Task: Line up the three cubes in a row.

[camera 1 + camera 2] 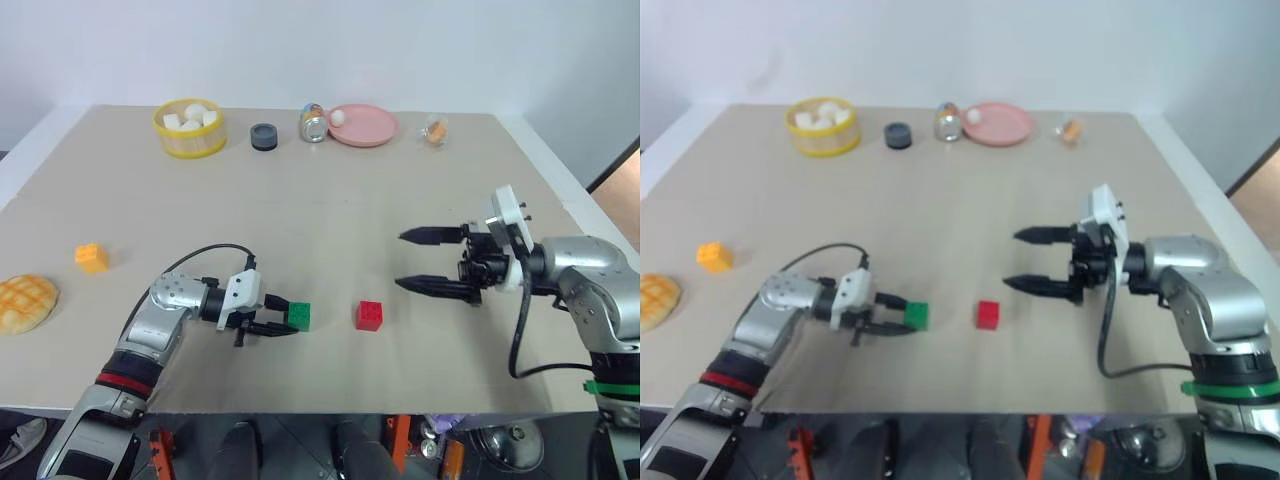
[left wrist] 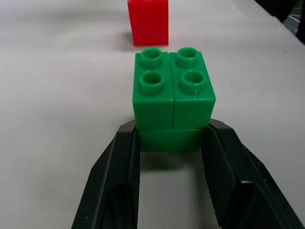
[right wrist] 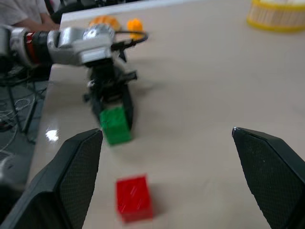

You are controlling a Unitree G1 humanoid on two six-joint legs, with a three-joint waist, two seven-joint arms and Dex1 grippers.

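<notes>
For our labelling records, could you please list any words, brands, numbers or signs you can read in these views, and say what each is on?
No text can be read in these views.
The small can at the far edge has a printed wrap, too small and blurred to read.
The green cube, red cube and orange-yellow cube show plain faces, no lettering.

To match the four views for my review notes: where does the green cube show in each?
Left eye view: green cube low, left of centre, at the left gripper tips.
Right eye view: low, left of centre.
Left wrist view: centre, clamped between the fingers.
Right wrist view: left of centre, before the left gripper.
Shared landmark: the red cube beside it.
</notes>
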